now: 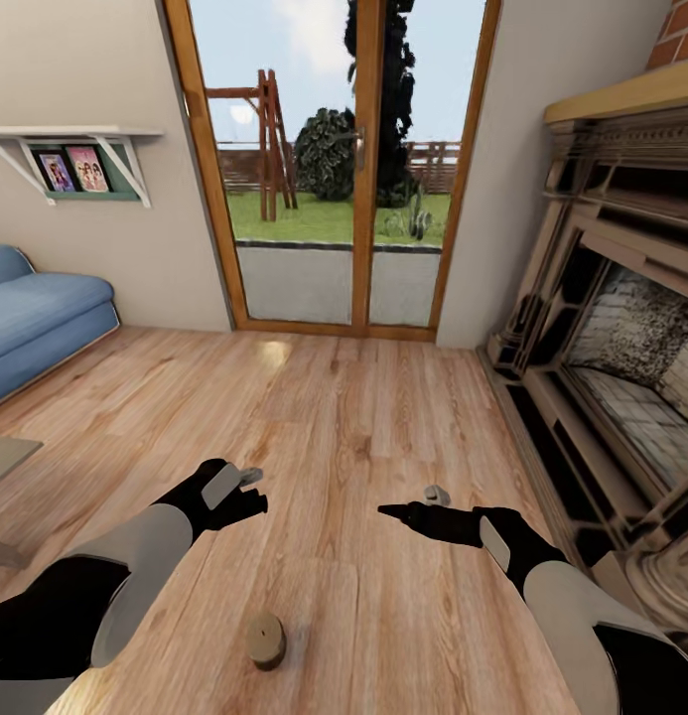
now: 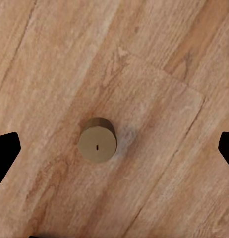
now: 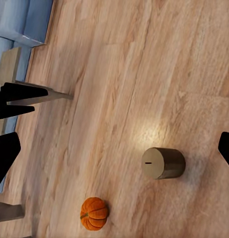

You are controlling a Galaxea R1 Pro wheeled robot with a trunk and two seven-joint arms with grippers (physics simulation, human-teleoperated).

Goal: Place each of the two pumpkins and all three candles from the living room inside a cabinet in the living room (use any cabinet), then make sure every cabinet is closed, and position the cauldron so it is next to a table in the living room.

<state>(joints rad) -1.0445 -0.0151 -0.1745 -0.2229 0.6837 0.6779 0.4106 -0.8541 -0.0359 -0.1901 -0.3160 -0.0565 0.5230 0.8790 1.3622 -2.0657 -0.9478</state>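
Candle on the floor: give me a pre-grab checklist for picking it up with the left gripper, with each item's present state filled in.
1. Candle located on the wood floor: ok.
2. Left gripper empty and open, fingers spread wide at either side of the candle: ok.
3. Candle standing upright: ok for an upright grab.
4. Gripper down at the candle: not ok, it hangs above.
5. Right gripper apart from the candle: ok.
6. Cabinet in sight: cannot tell.

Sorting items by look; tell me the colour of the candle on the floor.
The candle is tan-brown, clearest in the left wrist view.
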